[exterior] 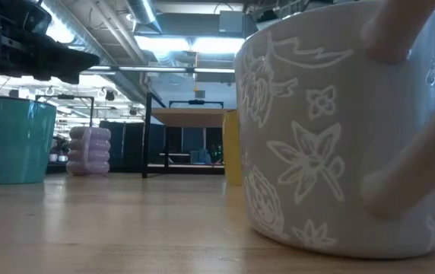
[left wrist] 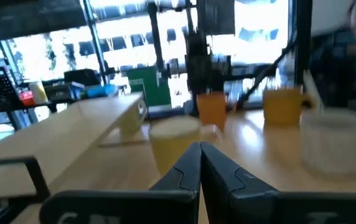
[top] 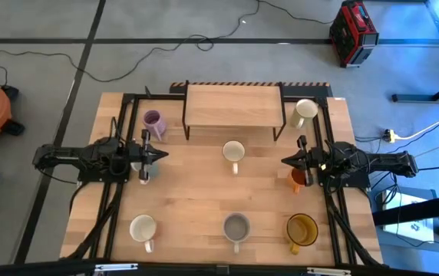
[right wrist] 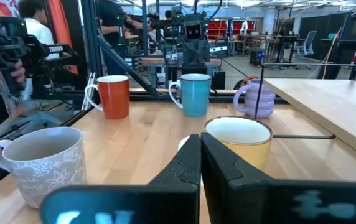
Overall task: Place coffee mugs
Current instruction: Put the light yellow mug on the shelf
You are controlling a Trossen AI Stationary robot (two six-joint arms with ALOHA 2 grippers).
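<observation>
Several mugs stand upright on their bases on the wooden table. A lilac mug [top: 153,121] and a cream mug [top: 305,111] are at the far side, and another cream mug [top: 233,152] [right wrist: 237,140] is at the centre. A cream-inside mug [top: 143,228], a grey patterned mug [top: 236,227] [exterior: 339,129] and an amber mug [top: 302,228] line the near side. My left gripper [top: 158,156] [left wrist: 200,152] hovers shut beside a teal mug [top: 144,170] [right wrist: 195,93]. My right gripper [top: 287,161] [right wrist: 200,143] hovers shut by an orange mug [top: 300,180] [left wrist: 212,109]. The two grippers point at each other.
A low wooden shelf on black legs [top: 233,106] stands at the far middle of the table. A black frame [top: 127,123] runs along the table's sides. Bare wood lies between the centre mug and the near row. People stand in the room beyond the table's left side [right wrist: 16,37].
</observation>
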